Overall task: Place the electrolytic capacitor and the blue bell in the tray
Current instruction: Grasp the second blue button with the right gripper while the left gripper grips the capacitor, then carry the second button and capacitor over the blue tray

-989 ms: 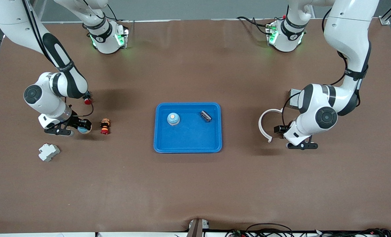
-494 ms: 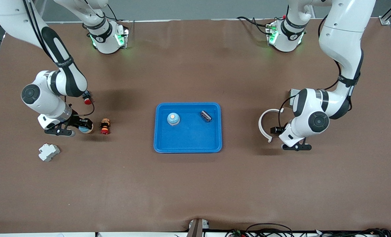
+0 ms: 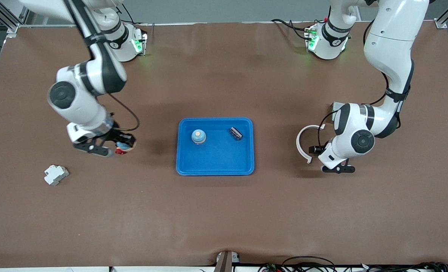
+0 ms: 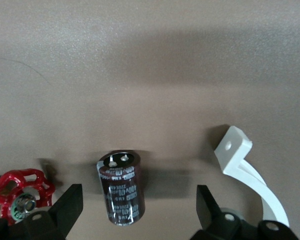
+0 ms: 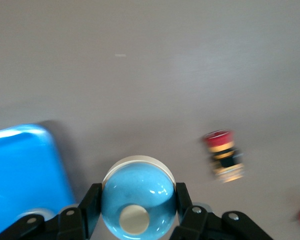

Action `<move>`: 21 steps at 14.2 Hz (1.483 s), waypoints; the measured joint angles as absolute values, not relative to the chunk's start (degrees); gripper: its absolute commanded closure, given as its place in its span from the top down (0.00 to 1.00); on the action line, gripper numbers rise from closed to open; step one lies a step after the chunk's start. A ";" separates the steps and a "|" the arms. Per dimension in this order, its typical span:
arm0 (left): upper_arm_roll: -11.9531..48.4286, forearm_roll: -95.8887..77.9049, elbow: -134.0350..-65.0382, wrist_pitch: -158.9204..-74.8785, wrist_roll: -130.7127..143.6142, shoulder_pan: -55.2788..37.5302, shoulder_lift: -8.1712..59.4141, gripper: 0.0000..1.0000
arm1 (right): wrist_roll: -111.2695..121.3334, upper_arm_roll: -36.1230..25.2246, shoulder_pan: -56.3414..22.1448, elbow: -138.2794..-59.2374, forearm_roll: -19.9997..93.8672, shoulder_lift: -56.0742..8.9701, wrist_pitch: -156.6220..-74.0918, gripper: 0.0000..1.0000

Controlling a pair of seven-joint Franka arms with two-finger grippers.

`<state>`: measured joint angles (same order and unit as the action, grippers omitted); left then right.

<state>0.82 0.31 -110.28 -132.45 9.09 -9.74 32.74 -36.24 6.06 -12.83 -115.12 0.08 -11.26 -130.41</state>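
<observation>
My right gripper (image 3: 114,146) is shut on a light-blue bell (image 5: 138,197) with a white button on top. It hangs over the table just off the bright-blue tray (image 3: 215,168), toward the right arm's end. A corner of the tray (image 5: 25,170) shows in the right wrist view. In the tray sit another blue bell (image 3: 198,136) and a small dark part (image 3: 236,133). The dark brown electrolytic capacitor (image 4: 121,187) lies on the table between the fingers of my open left gripper (image 4: 139,200), touching neither. In the front view the left gripper (image 3: 339,168) covers it.
A white C-shaped ring (image 3: 301,145) lies beside the left gripper, and a red valve handwheel (image 4: 21,192) is close to one finger. A red push button (image 5: 222,155) stands near the right gripper. A white plastic block (image 3: 56,174) lies toward the right arm's end.
The right arm has risen and carried the blue bell toward the tray. The left arm has shifted slightly toward the white ring, its gripper still open.
</observation>
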 measured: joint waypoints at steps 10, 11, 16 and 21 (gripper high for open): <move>0.83 -0.81 -109.59 -132.46 12.75 -9.74 32.78 0.15 | -55.84 5.95 -24.39 -101.52 0.01 -26.14 -129.93 0.00; 0.84 -1.21 -109.27 -132.46 13.95 -9.75 32.80 0.14 | -56.51 5.94 -24.62 -100.08 0.01 -27.94 -129.93 0.00; 0.86 -1.33 -107.29 -132.37 16.48 -9.78 32.80 0.16 | -61.46 5.88 -26.24 -94.83 0.00 -34.93 -130.05 0.00; 2.41 -1.47 -102.34 -122.08 20.44 -10.14 31.00 0.09 | -66.03 5.84 -28.15 -93.06 0.00 -39.12 -133.75 0.00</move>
<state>2.41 -1.47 -102.34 -122.08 20.44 -10.14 31.00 -66.03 5.84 -28.15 -93.06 0.00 -39.12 -133.75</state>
